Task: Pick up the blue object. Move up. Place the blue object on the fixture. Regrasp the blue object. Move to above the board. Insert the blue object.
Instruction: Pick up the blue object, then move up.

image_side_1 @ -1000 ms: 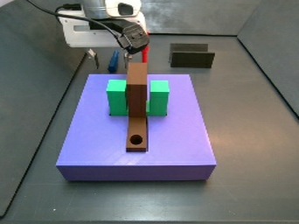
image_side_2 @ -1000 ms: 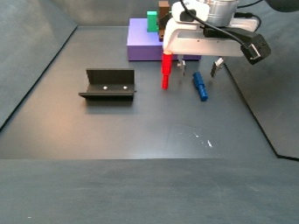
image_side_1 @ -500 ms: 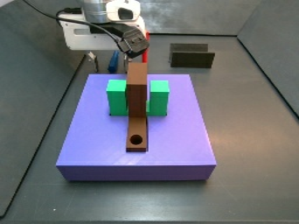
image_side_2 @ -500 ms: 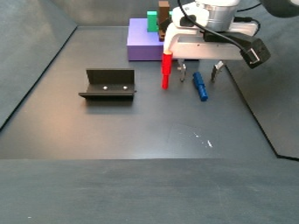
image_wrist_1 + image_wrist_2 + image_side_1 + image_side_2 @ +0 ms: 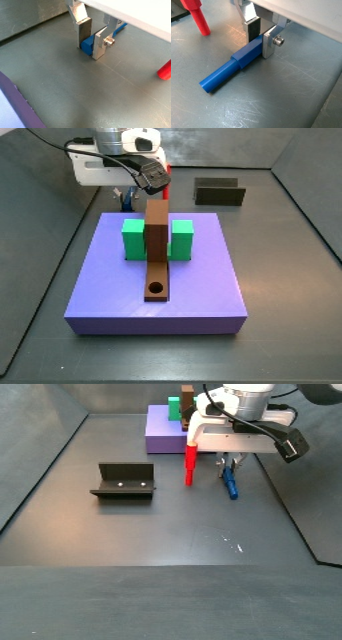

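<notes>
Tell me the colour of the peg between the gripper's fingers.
Blue; clearest in a wrist view, gripper straddling it.

The silver-plated pincer [image 5: 260, 36] with dark pads is straddling the slim stepped blue peg [image 5: 231, 65]. A plain red peg [image 5: 190, 464] is standing beside it. The lavender-purple square board [image 5: 160, 284] is carrying green blocks [image 5: 134, 240] and a brown bar [image 5: 158, 246]. The dark olive-black fixture [image 5: 123, 481] is sitting on the grey floor [image 5: 160, 534].
</notes>
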Controlling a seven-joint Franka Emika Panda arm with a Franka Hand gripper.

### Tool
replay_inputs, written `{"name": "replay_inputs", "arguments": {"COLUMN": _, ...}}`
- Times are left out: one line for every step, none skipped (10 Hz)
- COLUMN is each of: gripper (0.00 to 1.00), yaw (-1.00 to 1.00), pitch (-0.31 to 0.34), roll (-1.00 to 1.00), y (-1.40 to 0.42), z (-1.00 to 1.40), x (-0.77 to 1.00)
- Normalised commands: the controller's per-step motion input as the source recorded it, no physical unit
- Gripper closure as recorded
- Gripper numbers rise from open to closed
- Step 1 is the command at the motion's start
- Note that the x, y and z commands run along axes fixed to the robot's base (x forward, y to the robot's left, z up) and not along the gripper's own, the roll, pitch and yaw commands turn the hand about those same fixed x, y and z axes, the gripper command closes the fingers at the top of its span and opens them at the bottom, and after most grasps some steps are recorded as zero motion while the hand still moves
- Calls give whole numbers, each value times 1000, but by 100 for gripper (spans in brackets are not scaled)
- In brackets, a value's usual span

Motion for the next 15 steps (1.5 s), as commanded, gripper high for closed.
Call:
{"name": "replay_inputs", "arguments": {"gripper": 100, "yaw": 0, "pitch": 0, "roll": 0, "y": 0, "z": 0, "x": 0}}
{"name": "replay_inputs", "arguments": {"gripper": 100, "yaw": 0, "pitch": 0, "roll": 0, "y": 0, "z": 0, "x": 0}}
{"name": "replay_inputs", "arguments": {"gripper": 100, "yaw": 0, "pitch": 0, "roll": 0, "y": 0, "z": 0, "x": 0}}
{"name": "replay_inputs", "arguments": {"gripper": 100, "yaw": 0, "pitch": 0, "roll": 0, "y": 0, "z": 0, "x": 0}}
{"name": "replay_inputs", "arguments": {"gripper": 100, "yaw": 0, "pitch": 0, "roll": 0, "y": 0, "z": 0, "x": 0}}
{"name": "replay_inputs", "arguments": {"gripper": 100, "yaw": 0, "pitch": 0, "roll": 0, "y": 0, "z": 0, "x": 0}}
{"name": "replay_inputs", "arguments": {"gripper": 100, "yaw": 0, "pitch": 0, "roll": 0, "y": 0, "z": 0, "x": 0}}
{"name": "replay_inputs", "arguments": {"gripper": 100, "yaw": 0, "pitch": 0, "roll": 0, "y": 0, "z": 0, "x": 0}}
{"name": "replay_inputs", "arguments": {"gripper": 100, "yaw": 0, "pitch": 0, "roll": 0, "y": 0, "z": 0, "x": 0}}
{"name": "replay_inputs", "arguments": {"gripper": 100, "yaw": 0, "pitch": 0, "roll": 0, "y": 0, "z": 0, "x": 0}}
{"name": "replay_inputs", "arguments": {"gripper": 100, "yaw": 0, "pitch": 0, "roll": 0, "y": 0, "z": 0, "x": 0}}
{"name": "replay_inputs", "arguments": {"gripper": 100, "yaw": 0, "pitch": 0, "roll": 0, "y": 0, "z": 0, "x": 0}}
{"name": "replay_inputs", "arguments": {"gripper": 100, "yaw": 0, "pitch": 0, "roll": 0, "y": 0, "z": 0, "x": 0}}
{"name": "replay_inputs", "arguments": {"gripper": 100, "yaw": 0, "pitch": 0, "roll": 0, "y": 0, "z": 0, "x": 0}}
{"name": "replay_inputs", "arguments": {"gripper": 100, "yaw": 0, "pitch": 0, "roll": 0, "y": 0, "z": 833, "x": 0}}
